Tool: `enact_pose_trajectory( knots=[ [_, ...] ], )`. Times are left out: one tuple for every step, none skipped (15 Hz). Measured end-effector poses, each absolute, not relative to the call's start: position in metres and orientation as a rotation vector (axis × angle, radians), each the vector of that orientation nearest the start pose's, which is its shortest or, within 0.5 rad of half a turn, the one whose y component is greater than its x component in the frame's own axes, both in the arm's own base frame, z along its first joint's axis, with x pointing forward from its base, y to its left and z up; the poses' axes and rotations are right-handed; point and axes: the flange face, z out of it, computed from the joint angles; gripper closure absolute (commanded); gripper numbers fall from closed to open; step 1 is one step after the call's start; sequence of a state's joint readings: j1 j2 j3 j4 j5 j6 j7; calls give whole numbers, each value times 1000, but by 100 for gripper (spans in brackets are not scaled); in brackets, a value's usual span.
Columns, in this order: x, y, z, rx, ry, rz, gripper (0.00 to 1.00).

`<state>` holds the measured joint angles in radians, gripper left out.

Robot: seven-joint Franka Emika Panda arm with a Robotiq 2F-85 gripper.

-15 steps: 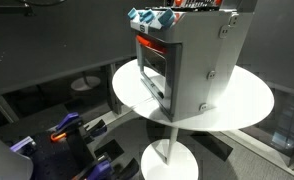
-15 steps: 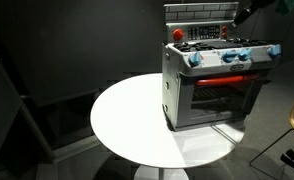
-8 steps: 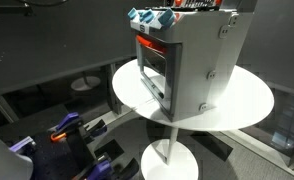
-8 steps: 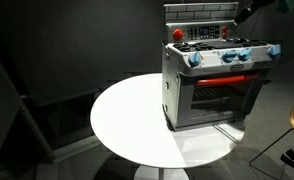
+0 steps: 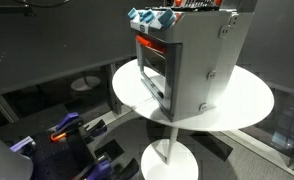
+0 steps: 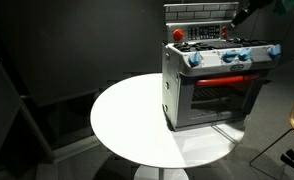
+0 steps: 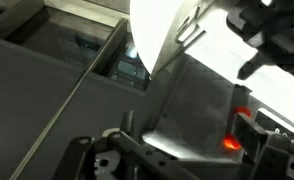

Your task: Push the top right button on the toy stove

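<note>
**Speaker 1:** What is shown at the left?

**Speaker 2:** A round white table (image 6: 122,120) is seen in a dark room. In an exterior view, purple and orange clamps (image 5: 62,130) are seen low at the left on a black board.

**Speaker 1:** Where is the toy stove placed?

**Speaker 2:** The toy stove (image 6: 215,88) is stood upright on the right part of the table, close to its edge. It is shown as a silver-grey box. Blue knobs (image 6: 195,59) are lined along the top of its front, an orange-red strip (image 6: 222,77) is set beneath them, and a dark-windowed door (image 6: 222,102) is set below that.

**Speaker 1:** Is the gripper shown?

**Speaker 2:** Further right, at the top edge, the gripper (image 6: 237,16) is seen as a dark shape above the back right of the stove's top. Whether the stove is touched cannot be told. Whether the fingers are apart or together cannot be told either. In the wrist view only a blurred silver-grey panel (image 7: 192,110) with a red glow (image 7: 230,143) is made out among dark parts.
</note>
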<state>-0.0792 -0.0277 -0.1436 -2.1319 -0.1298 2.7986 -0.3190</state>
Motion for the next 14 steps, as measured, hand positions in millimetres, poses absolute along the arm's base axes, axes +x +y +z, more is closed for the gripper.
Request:
enact_pose_trajectory(
  knots=[
    [570, -121, 500, -3203, -324, -1085, 0],
    [570, -120, 499, -3202, -324, -1083, 0],
    [571, -119, 499, -3201, -321, -1085, 0],
    [571, -119, 499, -3200, -318, -1088, 0],
    [571, -119, 499, -3199, -316, -1090, 0],
    [571, -119, 498, -3199, -314, -1091, 0],
    [571, -120, 498, -3198, -312, -1093, 0],
    [572, -120, 498, -3198, -310, -1094, 0],
    [572, -120, 498, -3197, -309, -1097, 0],
    [572, -120, 497, -3196, -308, -1100, 0],
    [572, -120, 497, -3195, -308, -1105, 0],
    [573, -120, 497, -3194, -306, -1110, 0],
    [574, -120, 496, -3193, -305, -1115, 0],
    [574, -120, 496, -3193, -305, -1118, 0]
  ],
)
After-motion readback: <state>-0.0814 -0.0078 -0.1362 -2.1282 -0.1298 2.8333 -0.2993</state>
